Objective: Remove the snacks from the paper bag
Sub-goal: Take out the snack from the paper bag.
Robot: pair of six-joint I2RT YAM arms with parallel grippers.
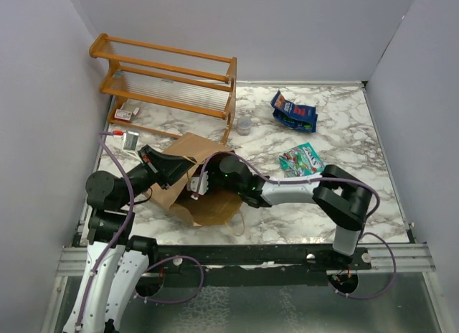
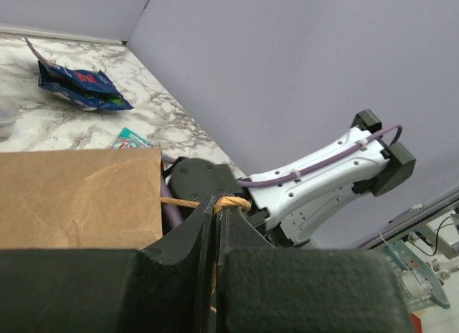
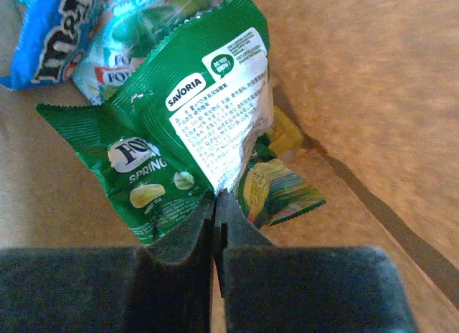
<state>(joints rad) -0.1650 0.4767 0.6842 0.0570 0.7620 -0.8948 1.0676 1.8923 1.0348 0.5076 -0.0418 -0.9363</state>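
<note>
Our left gripper (image 2: 215, 205) pinches the bag (image 2: 79, 197) by its handle (image 2: 188, 202); inside the bag, our right gripper (image 3: 214, 201) is clamped on a green packet (image 3: 193, 125), which looks light, crinkly and slippery, so we favour its bunched-up middle

Snacks (image 3: 186, 132) in paper bag (image 1: 215, 207) — rack (image 1: 168, 78) behind.

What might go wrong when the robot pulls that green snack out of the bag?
The right gripper pinches only the bunched-up middle of the green packet, so it might slip free. The left gripper holds the paper bag by its thin handle, which might tear if tugged. The blue packet near the green one might get dragged along.
</note>
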